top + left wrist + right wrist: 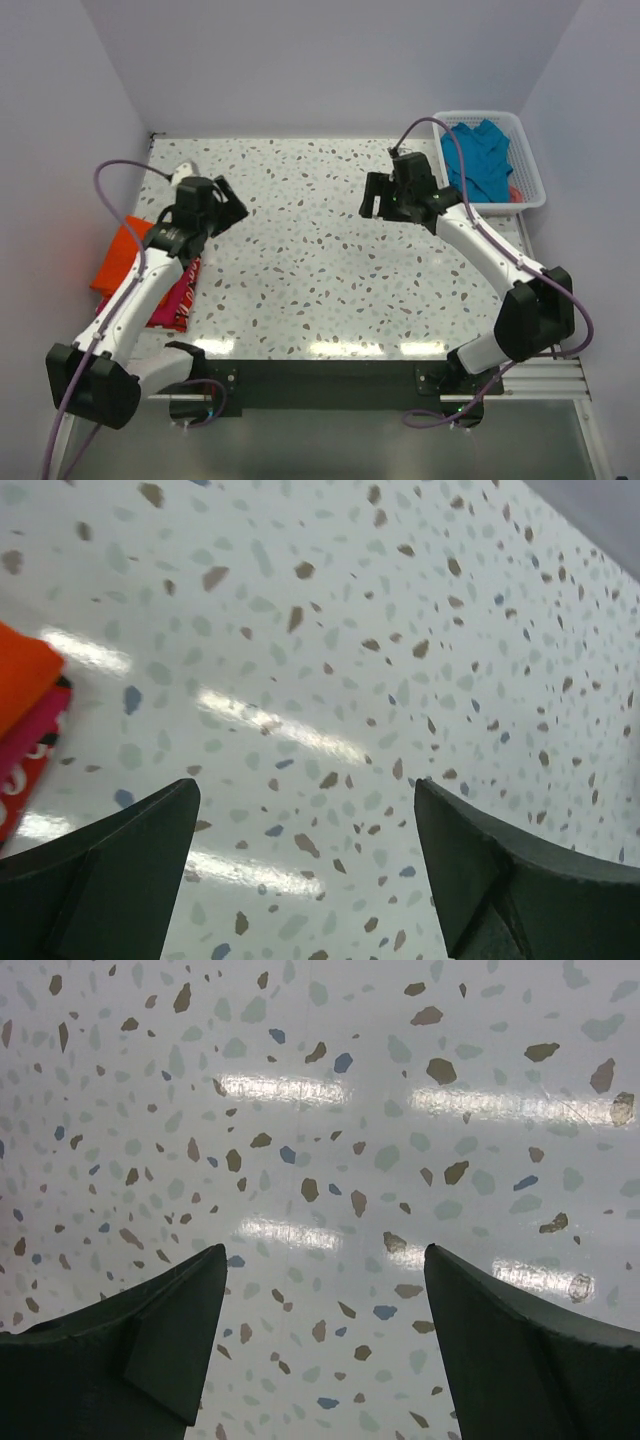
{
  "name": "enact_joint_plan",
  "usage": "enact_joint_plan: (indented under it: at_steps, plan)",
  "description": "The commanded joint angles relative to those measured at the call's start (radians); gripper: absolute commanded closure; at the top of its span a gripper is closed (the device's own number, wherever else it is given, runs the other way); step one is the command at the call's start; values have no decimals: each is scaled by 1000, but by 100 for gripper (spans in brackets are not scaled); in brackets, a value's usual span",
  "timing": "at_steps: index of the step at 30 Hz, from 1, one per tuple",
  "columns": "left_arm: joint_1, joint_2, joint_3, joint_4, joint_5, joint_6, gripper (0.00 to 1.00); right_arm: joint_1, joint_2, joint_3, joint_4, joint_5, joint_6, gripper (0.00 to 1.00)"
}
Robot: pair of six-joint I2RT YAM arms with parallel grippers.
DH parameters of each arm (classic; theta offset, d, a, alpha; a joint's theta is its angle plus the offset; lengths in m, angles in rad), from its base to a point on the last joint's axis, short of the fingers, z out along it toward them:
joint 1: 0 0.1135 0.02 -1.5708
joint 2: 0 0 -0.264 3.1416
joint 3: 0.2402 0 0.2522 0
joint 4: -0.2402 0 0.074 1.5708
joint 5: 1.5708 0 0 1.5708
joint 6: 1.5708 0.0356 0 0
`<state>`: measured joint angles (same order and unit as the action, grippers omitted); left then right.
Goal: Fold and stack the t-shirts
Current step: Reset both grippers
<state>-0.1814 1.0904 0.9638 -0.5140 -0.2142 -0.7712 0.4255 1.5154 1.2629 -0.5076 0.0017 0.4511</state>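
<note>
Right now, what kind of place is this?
Probably a robot lab test cell: plain white walls box in a speckled table, left arm and right arm are bolted on, and a white basket holds a teal t-shirt.

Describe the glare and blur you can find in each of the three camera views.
Top external: white streaks glare off the table near its front edge, and its far edge is washed bright. Left wrist: similar streaks on it; left gripper fingers dark, slightly soft. Right wrist: two rows of glare bars; right gripper fingers dark, soft-edged.
</note>
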Motion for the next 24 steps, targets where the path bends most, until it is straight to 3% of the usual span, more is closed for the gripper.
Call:
enact_joint_plan:
  at_steps: [1,3,6,14,24]
  plan:
    - [-208,77,61,92,-134,1,7,-1,-90,-37,18,55,-8,17]
    - [-341,107,61,142,-168,32,7,-1,-148,-91,32,75,-14,16]
    - [-452,149,35,216,-151,85,6,-1,-245,-183,64,125,-22,12]
    - [-464,164,-25,338,28,159,6,-1,-415,-330,69,204,-26,2]
    - [-463,141,-46,353,70,200,5,-1,-457,-390,90,247,-12,1]
